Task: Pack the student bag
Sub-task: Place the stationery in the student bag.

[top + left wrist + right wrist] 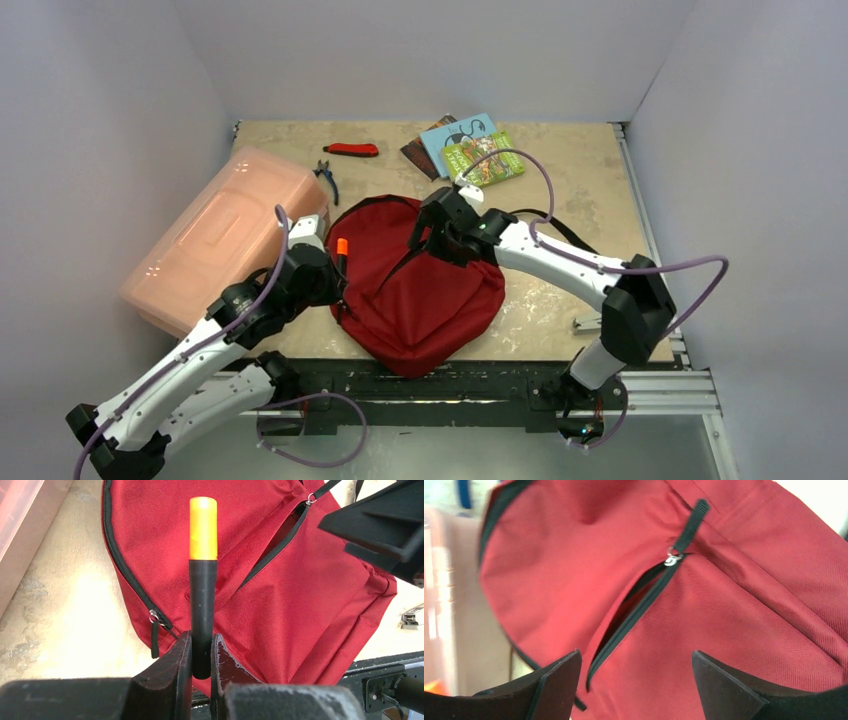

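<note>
at the middle of the table (590, 180), close to its front edge, the red backpack (420, 300) lies flat with its front pocket facing up. the pocket zipper (639, 610) is partly undone and leaves a dark slit, with the zipper pull (671, 559) at the slit's upper end. the left gripper (201, 647) is clenched on the lower end of a marker (203, 580) with a black barrel and an orange cap, held at the bag's left edge. the right gripper (636, 667) hangs over the pocket slit with its jaws spread wide and nothing between them. a pink plastic box (220, 235) stands left of the bag. toward the back of the table lie pliers (327, 178), a red tool (352, 150) and a few books (470, 148).
</note>
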Robot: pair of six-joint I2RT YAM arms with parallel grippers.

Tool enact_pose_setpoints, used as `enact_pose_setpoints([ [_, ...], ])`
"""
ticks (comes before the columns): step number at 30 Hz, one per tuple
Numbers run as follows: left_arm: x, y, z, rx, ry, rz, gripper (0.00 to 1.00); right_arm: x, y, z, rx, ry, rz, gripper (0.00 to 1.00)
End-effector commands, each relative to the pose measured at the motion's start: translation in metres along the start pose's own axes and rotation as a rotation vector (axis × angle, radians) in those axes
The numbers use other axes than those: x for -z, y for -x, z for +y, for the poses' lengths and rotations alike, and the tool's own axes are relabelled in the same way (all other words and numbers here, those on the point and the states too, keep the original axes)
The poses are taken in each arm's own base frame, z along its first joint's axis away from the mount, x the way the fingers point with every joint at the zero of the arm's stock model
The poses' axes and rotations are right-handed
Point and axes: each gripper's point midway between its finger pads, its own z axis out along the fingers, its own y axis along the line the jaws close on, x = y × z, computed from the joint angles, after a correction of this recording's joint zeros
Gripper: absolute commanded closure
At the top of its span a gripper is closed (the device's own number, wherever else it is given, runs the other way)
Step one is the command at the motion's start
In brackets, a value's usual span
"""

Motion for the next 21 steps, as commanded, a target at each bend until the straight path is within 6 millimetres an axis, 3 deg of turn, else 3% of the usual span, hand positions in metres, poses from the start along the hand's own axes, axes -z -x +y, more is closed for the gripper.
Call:
enact_pose_setpoints([
  [1, 0.002, 0.003, 0.001, 0.002, -0.006, -0.022, 1.00, -0.007, -0.007, -0.016, -0.105, -0.139, 0.018, 0.18],
  [5, 0.003, -0.001, -0.003, -0.003, -0.044, -0.010, 1.00, -0.019, -0.018, -0.006, -0.115, -0.122, 0.050, 0.26],
  [11, 0.002, -0.008, -0.003, -0.001, -0.073, -0.011, 1.00, -0.033, -0.035, 0.006, -0.088, -0.132, 0.067, 0.27],
  [16, 0.002, -0.010, -0.005, -0.009, -0.090, 0.000, 1.00, -0.049, -0.051, -0.008, -0.087, -0.193, 0.078, 0.28],
  [18, 0.002, -0.011, -0.006, -0.011, -0.098, 0.002, 1.00, -0.054, -0.058, -0.013, -0.084, -0.203, 0.085, 0.37],
  [21, 0.003, -0.012, -0.008, -0.014, -0.109, 0.007, 1.00, -0.056, -0.067, -0.024, -0.078, -0.213, 0.086, 0.61],
])
